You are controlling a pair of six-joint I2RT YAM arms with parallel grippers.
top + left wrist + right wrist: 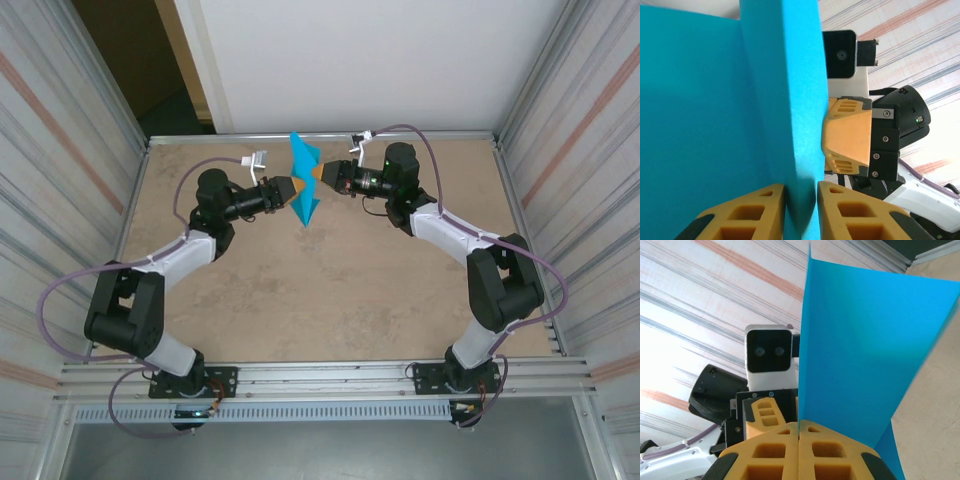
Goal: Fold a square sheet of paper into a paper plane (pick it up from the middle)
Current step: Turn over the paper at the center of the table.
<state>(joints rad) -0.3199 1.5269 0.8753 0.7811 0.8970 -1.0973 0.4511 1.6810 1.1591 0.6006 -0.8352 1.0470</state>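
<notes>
The thin teal-blue sheet of paper (303,185), already creased, stands upright at the upper centre of the overhead frame and appears lifted off the tan tabletop (300,300). The left fingers (850,212) are closing around its folded edge, which fills the gap between them. The right fingers (775,455) are clenched on the opposite flap, with the paper pinched in their seam. This two-sided hold will probably keep the limp sheet steady for the next crease.
</notes>
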